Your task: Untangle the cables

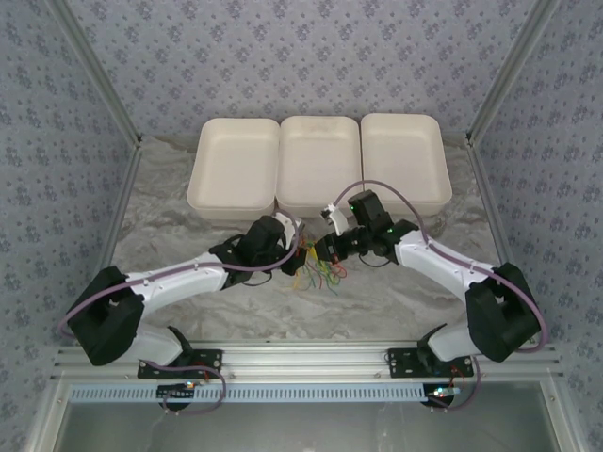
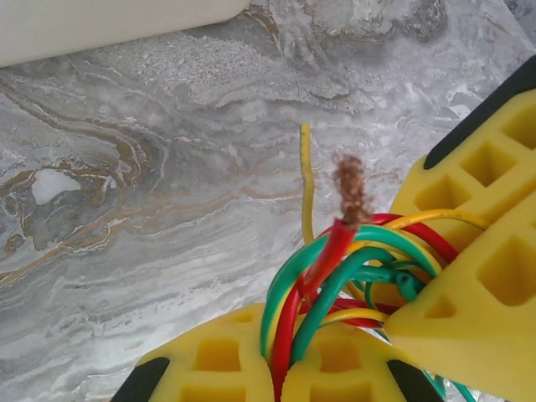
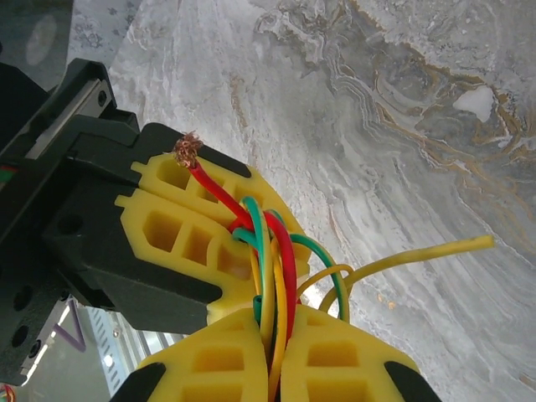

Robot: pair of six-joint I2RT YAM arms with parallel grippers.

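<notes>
- Now the left end effector and the right end effector each pinch the cables, fingertips almost touching.
- Tangle sits between them, well above the desk, its short span running left to right.

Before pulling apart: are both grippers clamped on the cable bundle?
Yes: in the right wrist view the right gripper and left gripper each pinch the red, green and yellow cables.
</notes>
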